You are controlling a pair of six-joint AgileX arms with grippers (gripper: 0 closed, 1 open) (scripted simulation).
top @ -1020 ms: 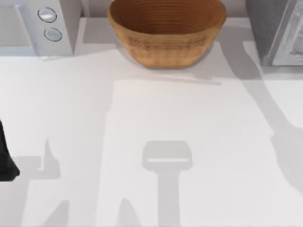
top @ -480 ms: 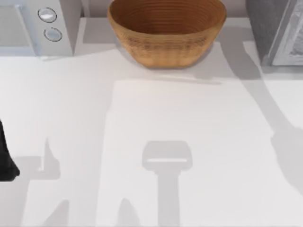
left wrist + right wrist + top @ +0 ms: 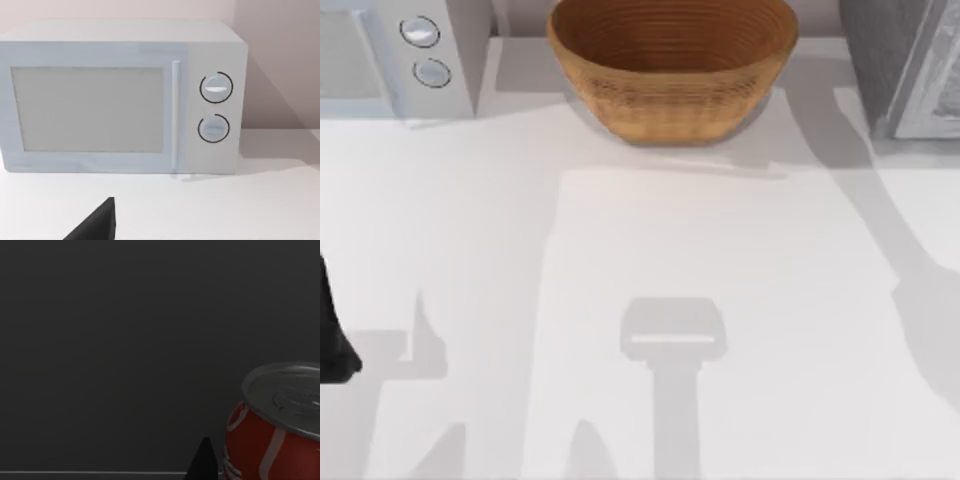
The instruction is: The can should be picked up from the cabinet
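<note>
I am looking down on the white table [image 3: 720,250], which is spreading across most of the top view. At its far left corner the microwave [image 3: 395,55] is standing, a pale box with two round dials one above the other; my left wrist camera is facing its door and handle straight on [image 3: 120,95]. At the far right corner the grey cabinet [image 3: 900,65] is sitting, cut by the frame edge. Between those two, at the back middle of the table, the woven basket [image 3: 672,62] is resting, and nothing is lying inside the part of it I can see.

My left arm [image 3: 332,335] is sitting parked at the left edge of the table, showing as a dark shape well apart from the microwave. A dark fingertip [image 3: 97,222] is poking into the left wrist view, but I cannot tell how far that gripper is spread.

The can [image 3: 275,425] is standing upright inside the cabinet's dark interior, red with white markings and a silver lid, in front of a dark wall. One dark fingertip [image 3: 202,460] of my right gripper is sitting just beside the can; whether it is touching, or how wide that gripper is set, I cannot tell.
</note>
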